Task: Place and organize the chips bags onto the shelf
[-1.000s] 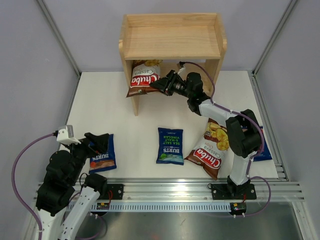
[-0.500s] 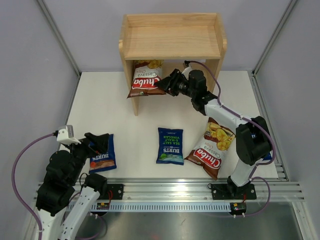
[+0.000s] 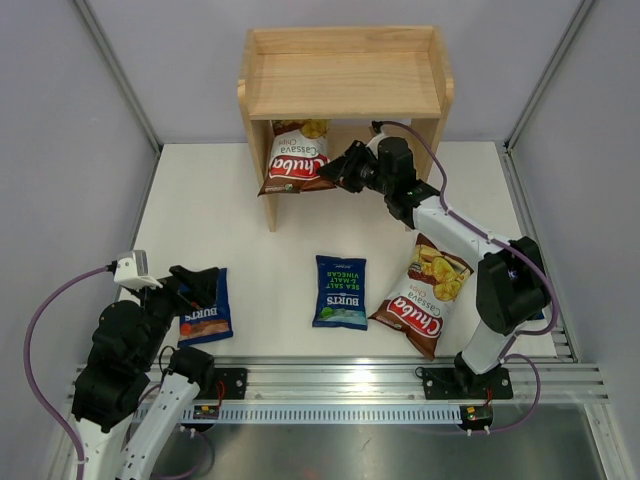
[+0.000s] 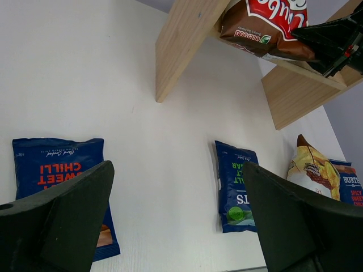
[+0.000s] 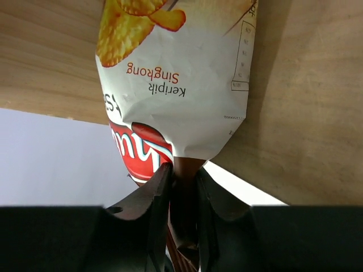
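My right gripper (image 3: 340, 172) is shut on the bottom edge of a brown-and-white Chuba Cassava bag (image 3: 295, 157) and holds it inside the lower tier of the wooden shelf (image 3: 345, 72); the wrist view shows the fingers (image 5: 159, 192) pinching the bag's edge between them. A second Chuba bag (image 3: 422, 295) lies on the table at the right. One Burts bag (image 3: 340, 291) lies in the middle, one (image 3: 205, 310) at the left beside my left gripper (image 3: 195, 285), which is open and empty. A third blue bag (image 3: 533, 300) is mostly hidden behind the right arm.
The shelf's top tier (image 3: 345, 85) holds nothing. Grey walls enclose the white table (image 3: 210, 200) on three sides. An aluminium rail (image 3: 340, 382) runs along the near edge, with both arm bases on it.
My right gripper has pushed the Chuba bag a little further back and to the right under the shelf's top tier. The left arm has not moved.
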